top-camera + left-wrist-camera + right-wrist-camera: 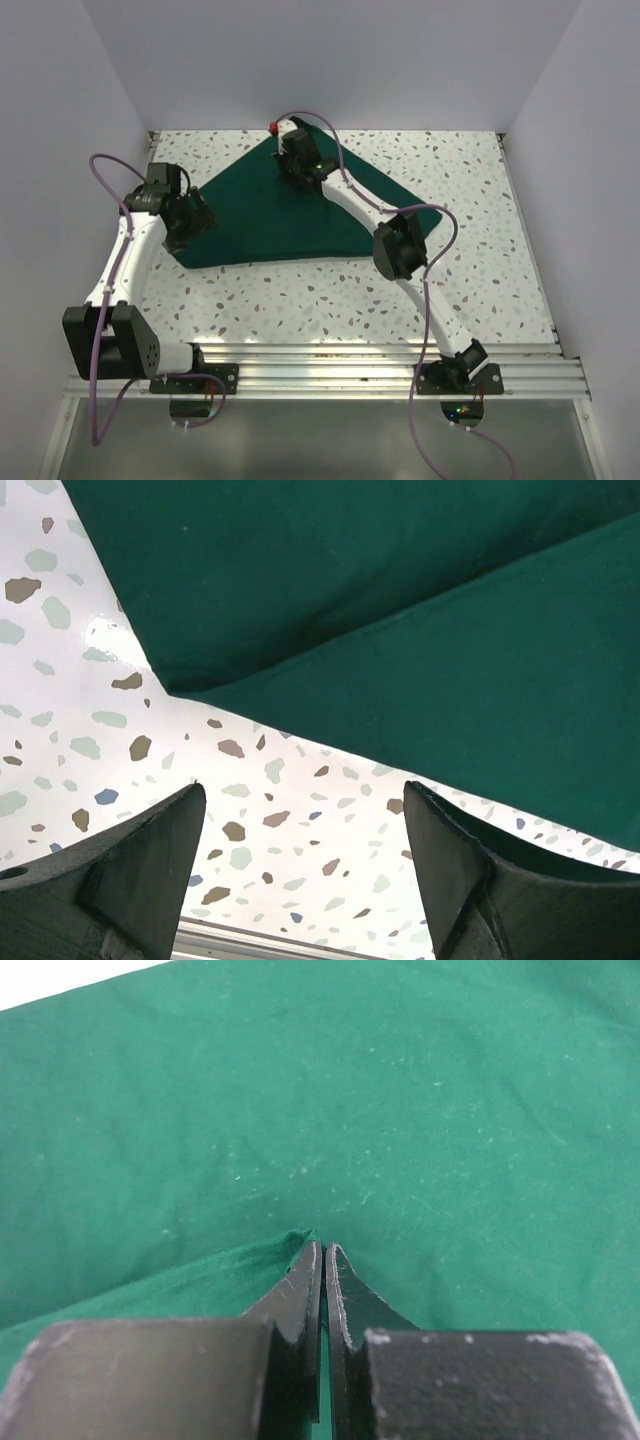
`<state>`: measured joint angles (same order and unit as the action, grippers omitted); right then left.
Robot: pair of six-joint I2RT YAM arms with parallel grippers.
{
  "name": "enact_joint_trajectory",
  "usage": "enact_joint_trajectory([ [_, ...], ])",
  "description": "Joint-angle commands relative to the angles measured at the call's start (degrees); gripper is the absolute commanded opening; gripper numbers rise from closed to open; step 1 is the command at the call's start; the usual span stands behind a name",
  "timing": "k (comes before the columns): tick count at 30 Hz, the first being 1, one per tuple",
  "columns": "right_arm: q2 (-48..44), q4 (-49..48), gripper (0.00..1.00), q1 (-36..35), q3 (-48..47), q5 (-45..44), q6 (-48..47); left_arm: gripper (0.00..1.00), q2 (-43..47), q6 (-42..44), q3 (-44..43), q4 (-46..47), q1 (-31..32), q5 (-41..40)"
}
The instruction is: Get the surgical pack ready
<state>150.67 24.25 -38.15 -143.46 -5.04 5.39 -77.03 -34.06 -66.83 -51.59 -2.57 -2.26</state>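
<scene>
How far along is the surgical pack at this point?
Done: the green drape is already folded over into a rough triangle. In hand: the right gripper is shut on a raised fold of the drape, and the left gripper is open beside the left corner. Left: probably further folds to make a compact bundle.

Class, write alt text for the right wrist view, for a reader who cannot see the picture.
The right tool, its two dark fingers pressed together, pinches a raised fold of the green drape, which fills nearly the whole view. A sliver of white table shows at the top left.
</scene>
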Motion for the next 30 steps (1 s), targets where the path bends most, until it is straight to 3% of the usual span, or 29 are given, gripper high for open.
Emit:
enact_joint_trajectory([
  [1, 1.0, -5.2, 0.0, 0.9, -3.1, -2.2, -0.5, 0.84, -0.6, -1.1, -1.1, -0.7, -0.4, -1.2],
  [19, 5.1, -6.0, 0.0, 3.3, -0.9, 0.2, 3.6, 0.87, -8.6, -2.2, -11.5, -3.1, -3.4, -1.1],
  [26, 5.7, -6.1, 0.0, 3.7, -0.1, 2.8, 5.8, 0.89, -16.1, -2.9, -14.6, 0.1, -12.4, 6.6],
  [30, 5.6, -6.1, 0.01, 3.6, 1.2, 4.6, 6.9, 0.89, -21.8, -2.1, -17.5, 1.5, -15.5, 5.4],
])
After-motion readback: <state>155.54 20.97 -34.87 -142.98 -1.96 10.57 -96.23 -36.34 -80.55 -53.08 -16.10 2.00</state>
